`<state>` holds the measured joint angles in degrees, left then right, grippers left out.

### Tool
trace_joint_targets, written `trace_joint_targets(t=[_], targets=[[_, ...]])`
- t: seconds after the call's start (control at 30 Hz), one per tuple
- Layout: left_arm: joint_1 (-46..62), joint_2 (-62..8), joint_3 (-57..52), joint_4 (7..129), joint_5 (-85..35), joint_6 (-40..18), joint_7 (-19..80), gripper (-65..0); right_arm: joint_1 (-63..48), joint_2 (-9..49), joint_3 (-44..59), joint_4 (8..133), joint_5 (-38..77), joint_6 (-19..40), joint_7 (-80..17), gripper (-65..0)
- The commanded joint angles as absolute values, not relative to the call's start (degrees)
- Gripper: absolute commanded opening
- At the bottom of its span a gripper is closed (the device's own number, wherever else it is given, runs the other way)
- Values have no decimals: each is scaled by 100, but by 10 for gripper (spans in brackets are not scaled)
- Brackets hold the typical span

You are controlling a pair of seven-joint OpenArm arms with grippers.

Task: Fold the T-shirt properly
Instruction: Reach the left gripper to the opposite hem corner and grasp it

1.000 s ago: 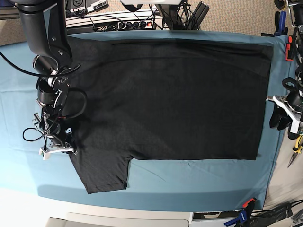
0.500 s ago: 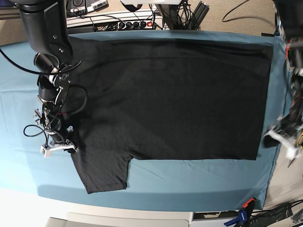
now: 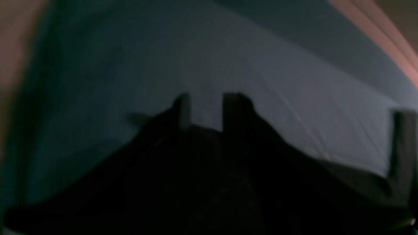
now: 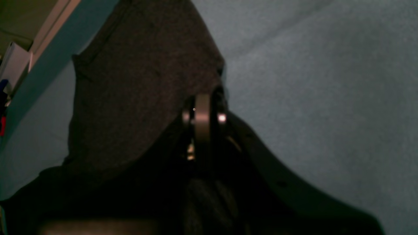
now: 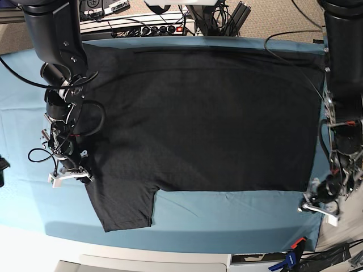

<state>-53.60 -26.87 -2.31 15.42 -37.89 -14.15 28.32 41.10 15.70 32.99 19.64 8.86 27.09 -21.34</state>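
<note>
Right pincer point(image 5: 71, 177) pinches T-shirt point(image 5: 204, 119) sleeve edge.

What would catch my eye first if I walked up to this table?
The big black T-shirt, spread flat over most of the teal cloth, one sleeve sticking out at the near left. Then the two dark arms: the right gripper sits at the shirt's left edge by that sleeve, and the left gripper hangs by the shirt's near right corner. A tangle of cables and tools lines the far edge.
</note>
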Motion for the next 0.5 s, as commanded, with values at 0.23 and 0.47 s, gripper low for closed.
trace_joint_targets(t=[0.23, 0.47], targets=[[-5590, -3277, -255, 1352, -3750, -1396, 3529, -467, 4254, 1619, 3295, 2025, 832, 2733, -2182, -650], [-5581, -3347, -255, 897, -4316, -1804, 3767, -468, 4254, 1621, 3295, 2025, 832, 2738, -2180, -650]])
